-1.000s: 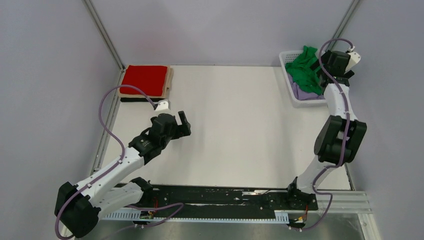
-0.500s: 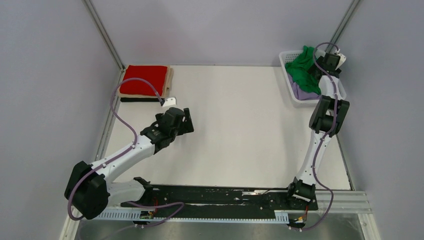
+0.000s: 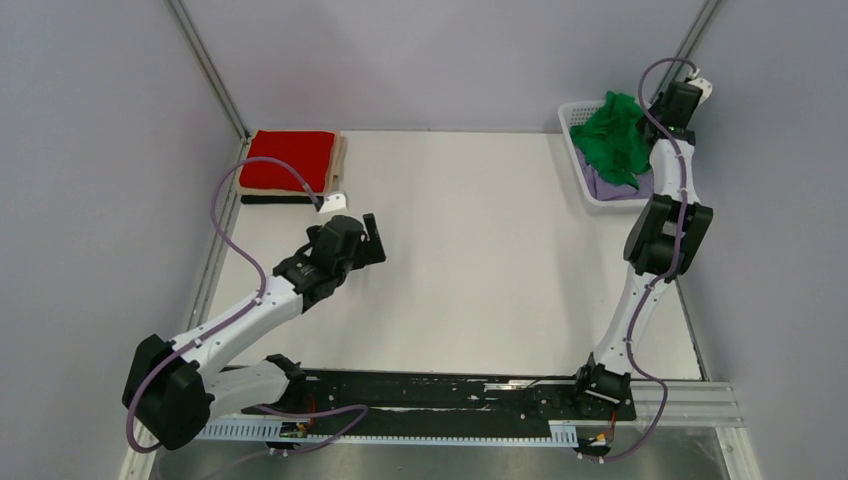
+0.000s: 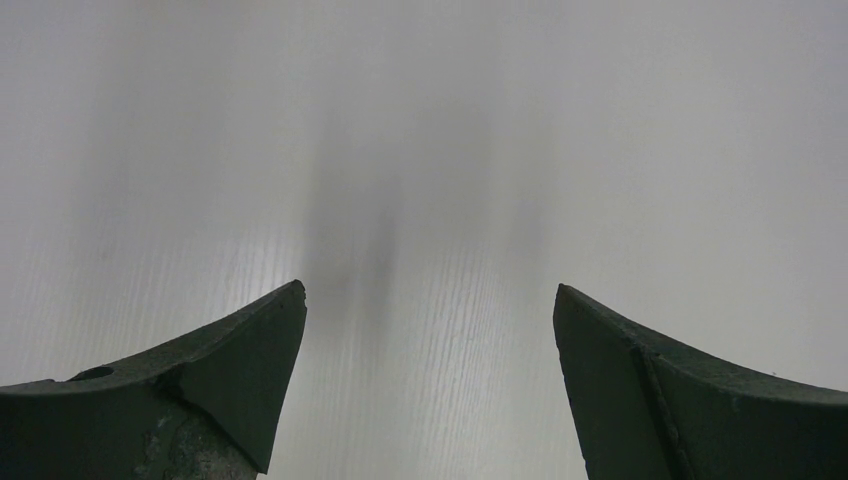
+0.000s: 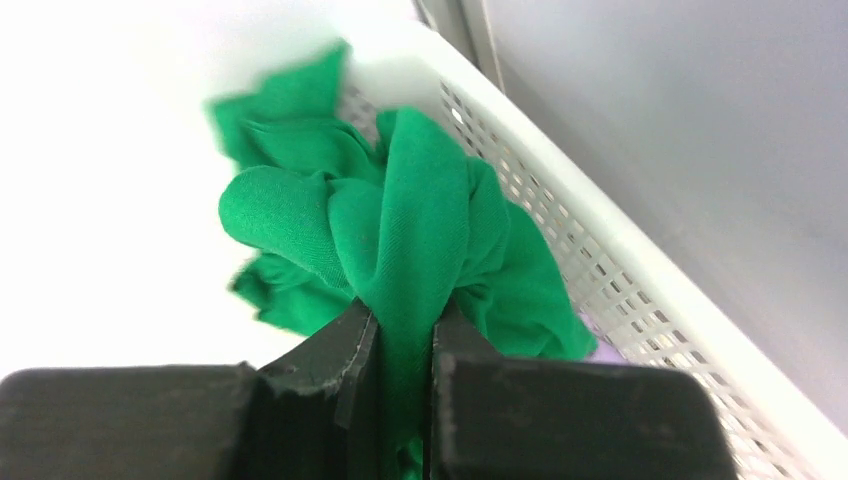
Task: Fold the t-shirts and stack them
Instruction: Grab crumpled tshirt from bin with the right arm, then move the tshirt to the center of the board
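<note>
A crumpled bright green t-shirt (image 3: 615, 140) lies bunched in the white basket (image 3: 572, 113) at the back right, on top of a lilac t-shirt (image 3: 603, 186). My right gripper (image 3: 657, 120) is at the basket's far right side. In the right wrist view this gripper (image 5: 400, 318) is shut on a fold of the green t-shirt (image 5: 400, 215). At the back left a folded red t-shirt (image 3: 292, 158) tops a beige one (image 3: 341, 160) and a black one (image 3: 265, 199). My left gripper (image 3: 372, 240) hovers open over bare table left of centre, and the left wrist view shows nothing between this gripper's (image 4: 430, 295) fingers.
The lattice wall of the basket (image 5: 600, 250) runs close beside the right gripper, with the grey side wall just behind it. Metal frame posts stand at both back corners. The arm bases and a black rail sit along the near edge.
The right gripper went from open to shut on the green t-shirt, and its wrist shifted toward the back of the basket. The left arm drifted slightly and stayed open.
</note>
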`<act>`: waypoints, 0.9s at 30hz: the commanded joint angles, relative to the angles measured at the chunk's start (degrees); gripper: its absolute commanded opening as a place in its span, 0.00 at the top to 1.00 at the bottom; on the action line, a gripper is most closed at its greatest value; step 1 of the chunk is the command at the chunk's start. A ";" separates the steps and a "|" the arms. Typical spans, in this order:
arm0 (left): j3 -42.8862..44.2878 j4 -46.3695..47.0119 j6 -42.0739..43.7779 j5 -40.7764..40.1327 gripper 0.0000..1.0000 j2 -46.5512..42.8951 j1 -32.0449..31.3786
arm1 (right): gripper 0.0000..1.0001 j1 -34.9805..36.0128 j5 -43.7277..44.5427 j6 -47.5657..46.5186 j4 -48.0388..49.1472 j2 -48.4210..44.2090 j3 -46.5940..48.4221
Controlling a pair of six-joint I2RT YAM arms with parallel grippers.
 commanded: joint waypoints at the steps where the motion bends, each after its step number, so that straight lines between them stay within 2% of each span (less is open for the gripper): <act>1: -1.44 1.94 -1.83 -1.60 0.00 -5.11 0.13 | 1.00 1.25 -7.51 -0.64 8.78 -17.73 -3.80; 8: -1.93 0.55 -2.58 -2.75 0.00 -11.69 0.13 | 1.00 7.51 -23.54 -2.01 6.73 -32.23 -8.34; 15: -1.70 -3.74 -3.75 -7.09 0.00 -20.07 0.10 | 1.00 20.57 -35.49 2.44 6.16 -43.64 -12.20; 20: -1.70 -8.28 -4.35 -9.08 0.00 -25.23 0.13 | 1.00 31.24 -42.70 6.86 6.76 -44.74 -11.25; 24: -2.05 -11.96 -6.55 -10.59 0.00 -27.98 0.13 | 1.00 36.41 -49.03 10.40 6.86 -43.25 -8.67; 27: -2.11 -14.14 -8.04 -11.78 0.00 -28.78 0.09 | 1.00 38.76 -47.90 11.42 7.64 -45.12 -11.88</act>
